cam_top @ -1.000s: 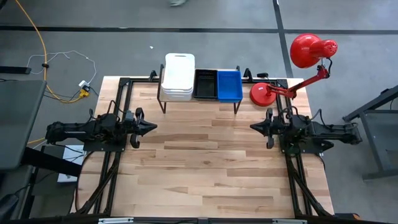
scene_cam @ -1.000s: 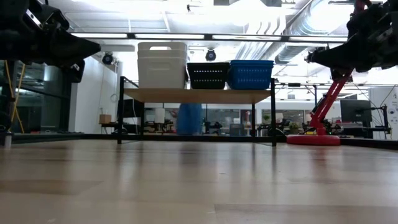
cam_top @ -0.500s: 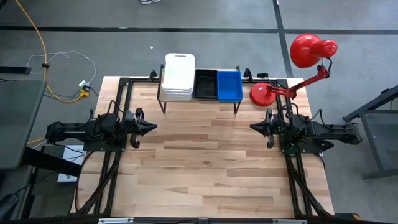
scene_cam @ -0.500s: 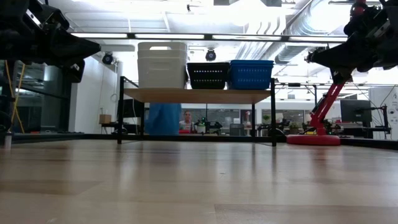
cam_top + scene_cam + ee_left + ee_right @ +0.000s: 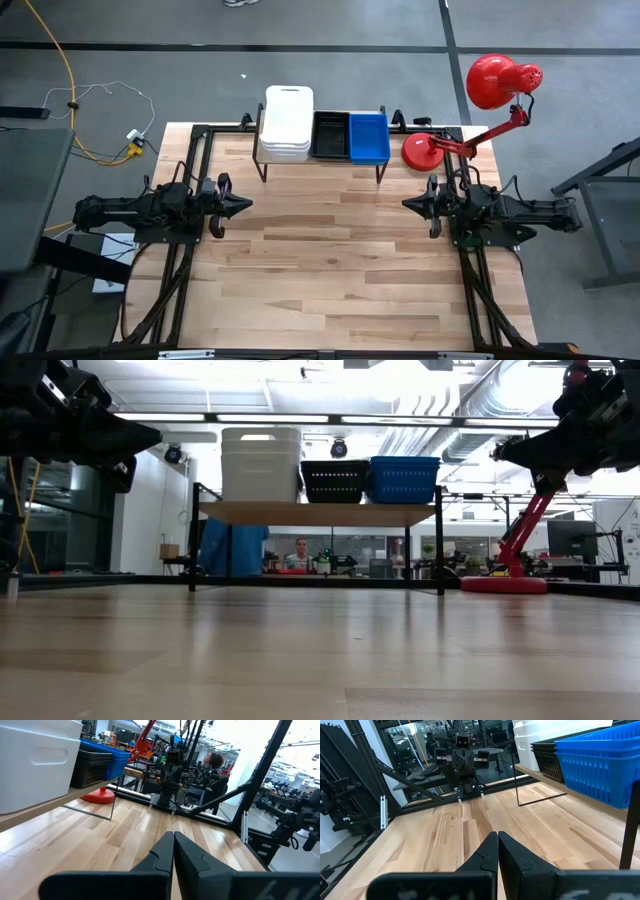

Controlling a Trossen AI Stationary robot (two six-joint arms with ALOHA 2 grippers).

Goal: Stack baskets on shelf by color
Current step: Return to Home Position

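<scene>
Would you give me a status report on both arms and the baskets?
Left end effector shut, empty, parked left. Right end effector shut, empty, parked right. On shelf: white baskets, black baskets, blue baskets.

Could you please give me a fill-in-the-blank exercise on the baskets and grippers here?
1. On the small wooden-topped shelf, the black gridded plastic baskets sit ____ the white plastic baskets and the bright blue plastic baskets.
2. Of the three colours, the ____ ones stand tallest.
3. The left gripper and the right gripper are both ____, holding nothing.
Missing words: between; white; shut.
</scene>
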